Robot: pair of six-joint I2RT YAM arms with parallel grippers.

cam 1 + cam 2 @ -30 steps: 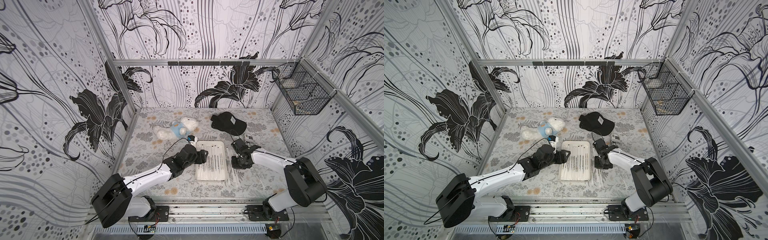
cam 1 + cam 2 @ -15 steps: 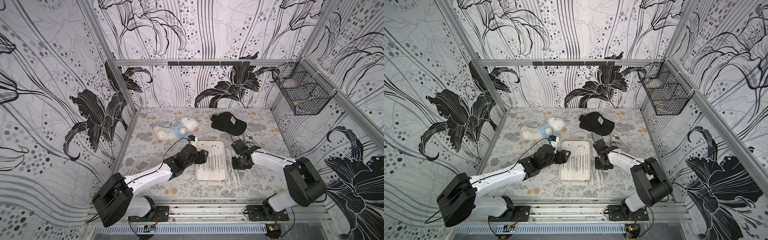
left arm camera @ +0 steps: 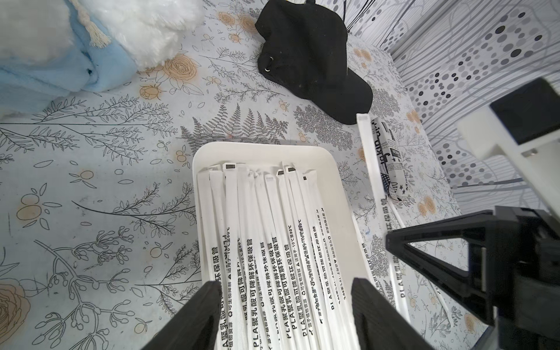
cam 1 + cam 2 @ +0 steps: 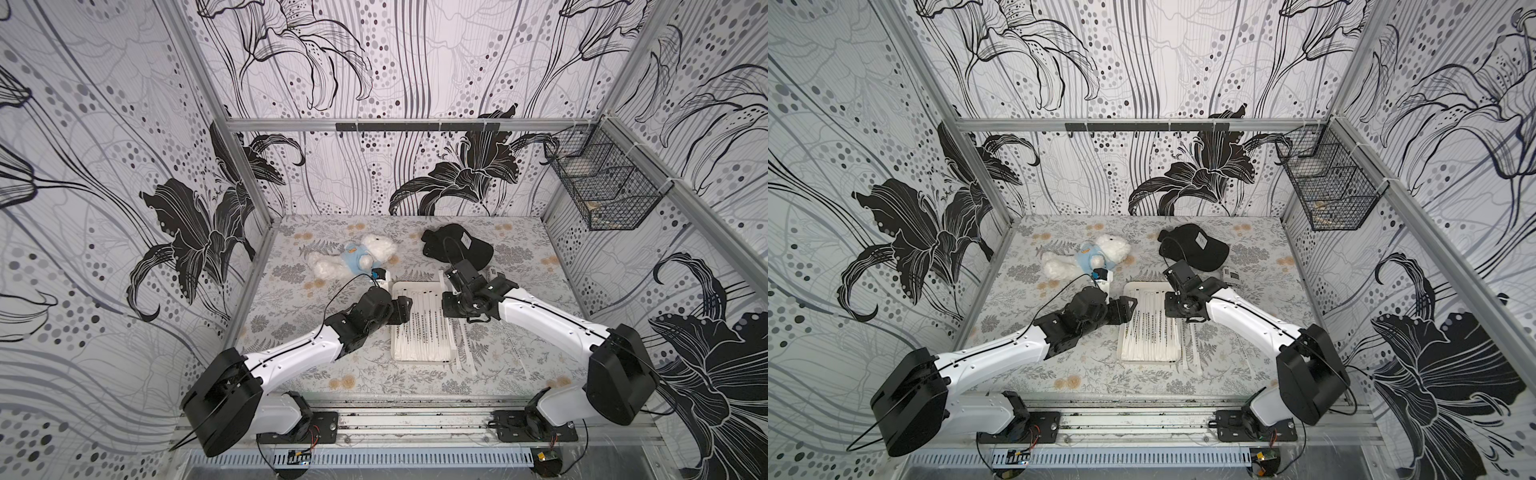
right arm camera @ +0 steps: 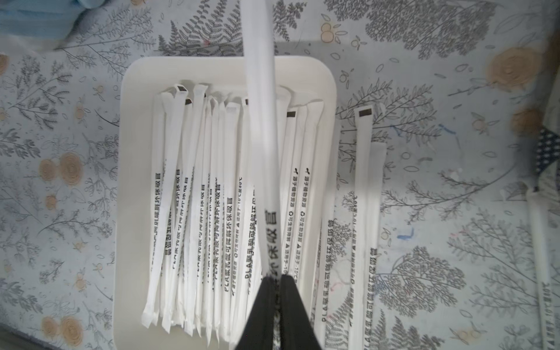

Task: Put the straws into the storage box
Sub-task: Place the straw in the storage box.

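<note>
The storage box (image 4: 415, 286) is a shallow white tray at the middle of the table, also seen in the right wrist view (image 5: 133, 78) and the left wrist view (image 3: 272, 151). Several straws (image 4: 419, 332) lie side by side in it, and more straws (image 5: 363, 212) lie loose on the table along its right side. My right gripper (image 5: 274, 280) is shut on one straw (image 5: 260, 121), which sticks out over the tray's right part. My left gripper (image 3: 285, 303) hangs open over the straws at the tray's left side, holding nothing.
A white plush toy in a blue shirt (image 4: 353, 259) lies behind the tray on the left. A black cap (image 4: 455, 249) lies behind it on the right, with a short printed packet (image 4: 494, 274) beside the cap. A black wire basket (image 4: 602, 191) hangs on the right wall.
My right gripper's jaws have closed on a straw beside the tray's right edge. The left arm has stayed where it was.
</note>
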